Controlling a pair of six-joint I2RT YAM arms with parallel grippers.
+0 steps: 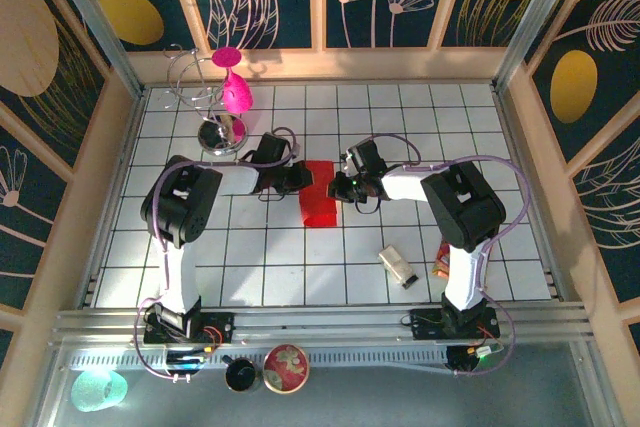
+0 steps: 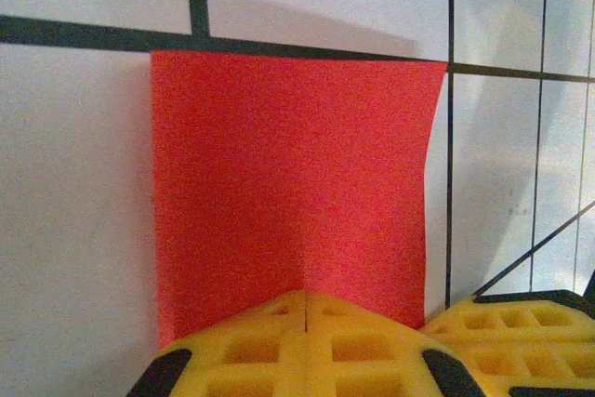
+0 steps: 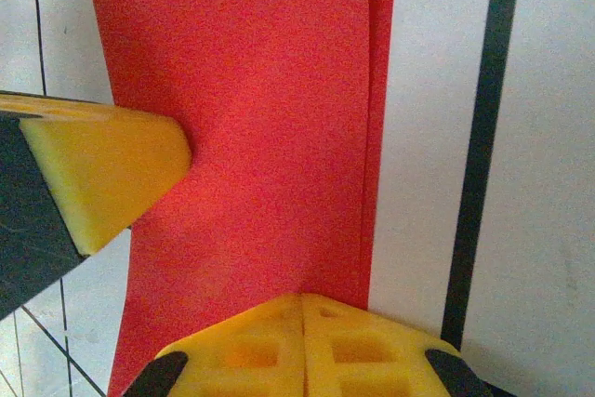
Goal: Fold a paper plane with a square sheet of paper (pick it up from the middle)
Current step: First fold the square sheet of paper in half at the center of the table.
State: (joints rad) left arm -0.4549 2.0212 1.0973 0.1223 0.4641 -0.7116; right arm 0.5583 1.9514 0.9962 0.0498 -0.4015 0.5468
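Note:
The square sheet of paper (image 1: 319,197) is bright red and lies on the tiled floor folded in half into a narrow rectangle; a paper plane is out of view. In the right wrist view the two layers' edges (image 3: 374,137) are slightly offset along the right side. My left gripper (image 1: 300,179) is shut, its yellow tips (image 2: 305,297) resting on the paper (image 2: 288,174) at its left edge. My right gripper (image 1: 338,187) is shut too, its tips (image 3: 304,300) resting on the paper (image 3: 260,118) from the opposite side. Each wrist view catches the other gripper's yellow fingers (image 3: 107,174) close by (image 2: 521,332).
A magenta goblet (image 1: 236,89), a wire stand (image 1: 193,75) and a chrome ball (image 1: 221,134) stand at the back left. A small grey box (image 1: 398,265) and a snack packet (image 1: 441,269) lie front right. A round tin (image 1: 286,367) sits on the front ledge.

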